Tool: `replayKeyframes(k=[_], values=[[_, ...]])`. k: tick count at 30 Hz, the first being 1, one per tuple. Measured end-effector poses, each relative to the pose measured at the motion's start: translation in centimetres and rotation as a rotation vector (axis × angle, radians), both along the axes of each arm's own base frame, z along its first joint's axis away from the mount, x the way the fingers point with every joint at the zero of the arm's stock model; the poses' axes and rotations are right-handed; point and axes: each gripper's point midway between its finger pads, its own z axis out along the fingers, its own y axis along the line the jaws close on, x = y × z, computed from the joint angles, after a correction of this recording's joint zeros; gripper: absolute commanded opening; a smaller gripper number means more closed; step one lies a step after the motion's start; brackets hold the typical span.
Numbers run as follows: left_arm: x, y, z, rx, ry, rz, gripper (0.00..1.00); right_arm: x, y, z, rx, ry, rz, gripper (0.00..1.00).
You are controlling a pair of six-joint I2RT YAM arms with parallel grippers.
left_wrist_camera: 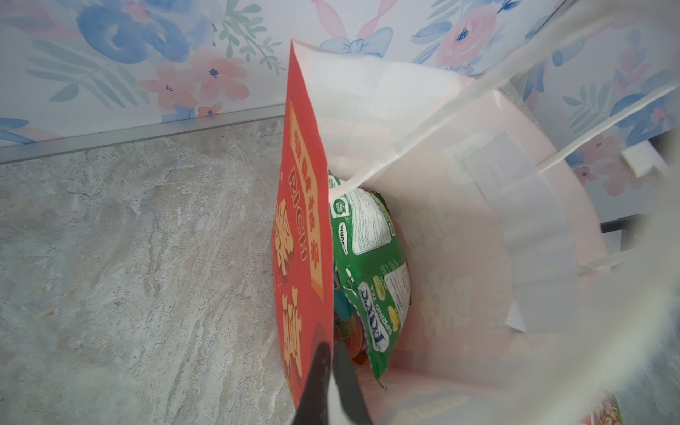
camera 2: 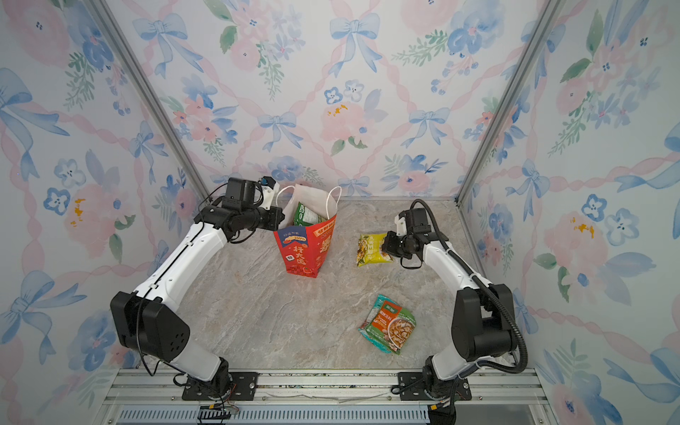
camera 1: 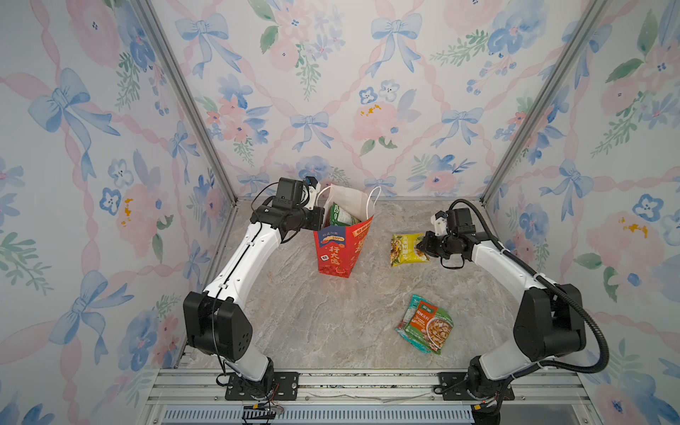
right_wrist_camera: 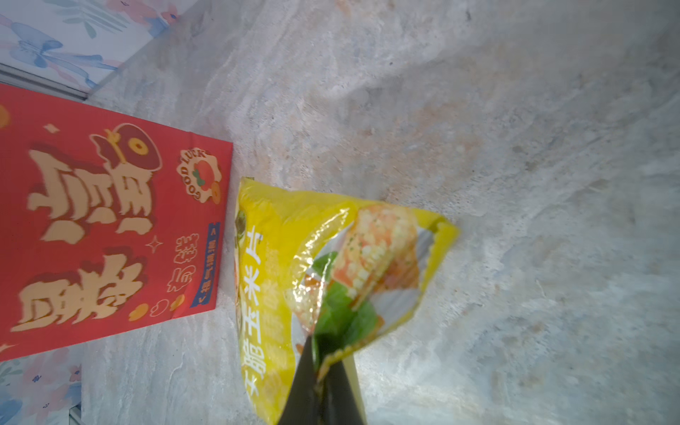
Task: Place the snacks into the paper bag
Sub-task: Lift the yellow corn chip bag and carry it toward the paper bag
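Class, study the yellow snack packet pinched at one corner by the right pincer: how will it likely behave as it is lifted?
The yellow packet will probably keep its puffed shape, though its film is already buckling near the right pincer. It is likely light for its size, looking puffed and thin. The glossy wrapper may slip, since only a corner is pinched.

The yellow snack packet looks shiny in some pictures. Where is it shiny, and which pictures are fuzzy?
Right wrist view: glare streaks the yellow packet, fingers blurred. Left wrist view: paper bag sharp, its cord handle a fuzzy smear. Both top views: even light, crisp.
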Motion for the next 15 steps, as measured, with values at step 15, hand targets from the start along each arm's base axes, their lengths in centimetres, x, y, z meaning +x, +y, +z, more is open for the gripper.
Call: replayKeyframes(k=[15], values=[[0.0, 0.0, 0.0, 0.0, 0.0, 0.0, 0.0, 0.8, 2.9, 24.2, 0.072, -0.472, 0.057, 0.02]])
